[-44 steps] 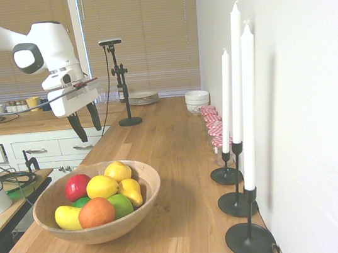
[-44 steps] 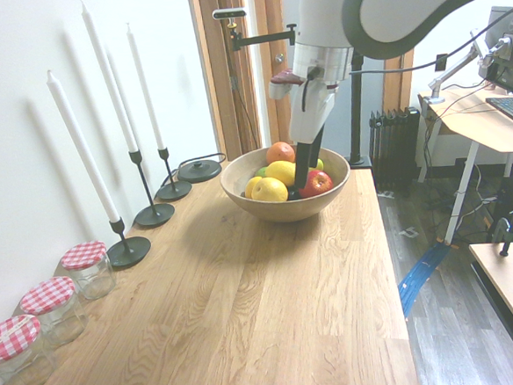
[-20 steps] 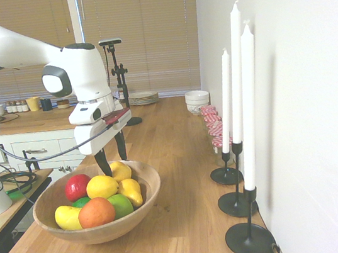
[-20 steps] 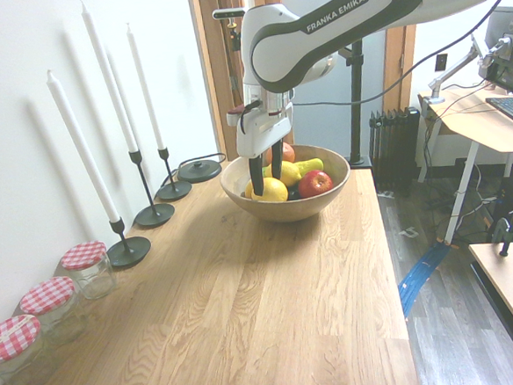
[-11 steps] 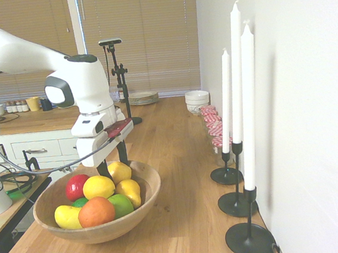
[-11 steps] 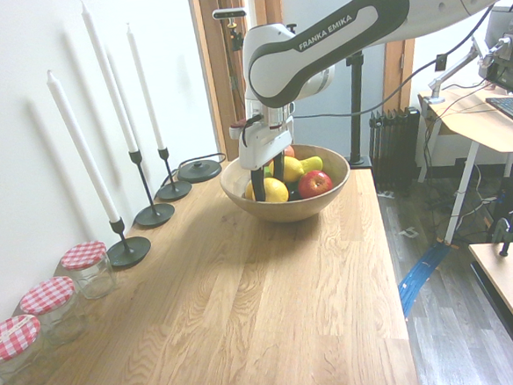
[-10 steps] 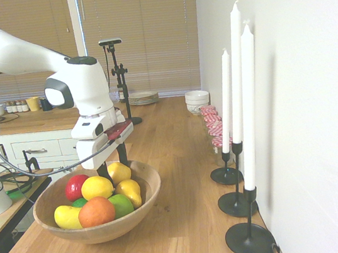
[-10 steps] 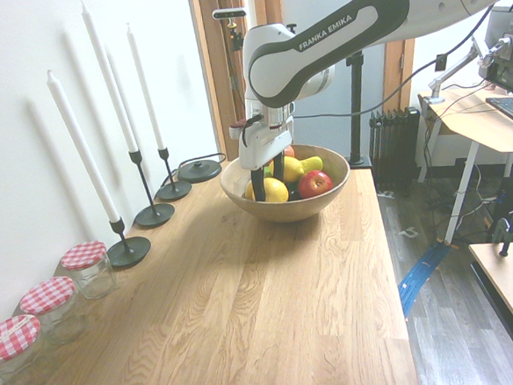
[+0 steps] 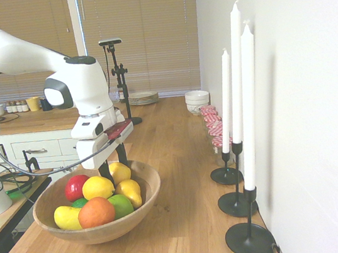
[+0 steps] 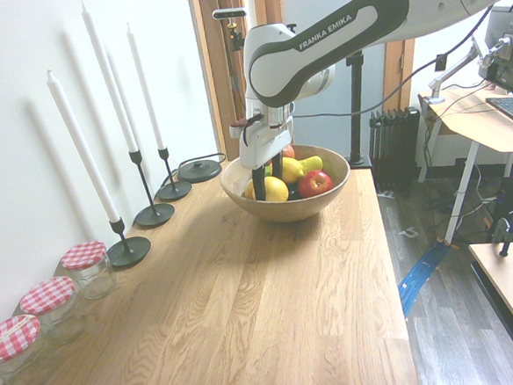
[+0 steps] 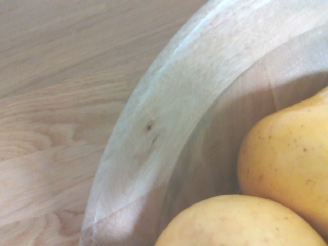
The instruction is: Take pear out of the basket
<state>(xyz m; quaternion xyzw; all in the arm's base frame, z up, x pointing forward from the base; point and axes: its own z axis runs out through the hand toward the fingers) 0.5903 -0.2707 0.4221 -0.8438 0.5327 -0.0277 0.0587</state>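
Your gripper (image 10: 268, 188) stands almost fully open, fingers either side of the likely pear (image 9: 121, 172) in the basket (image 9: 152, 199); a firm hold cannot be confirmed. Risk: the lemon (image 9: 97, 187) crowds one finger — it may roll or spoil your grip. A shallow bite on smooth, rounded skin could slip during lifting.

Pear (image 9: 128, 193): golden yellow, smooth, finely speckled skin; plump body, tapered at one end. Location: inside the bowl (image 9: 152, 191), near the side wall. Bowl: round, wide, light brown wood, thick smooth rim; seated upright on the wooden countertop (image 9: 190, 225).
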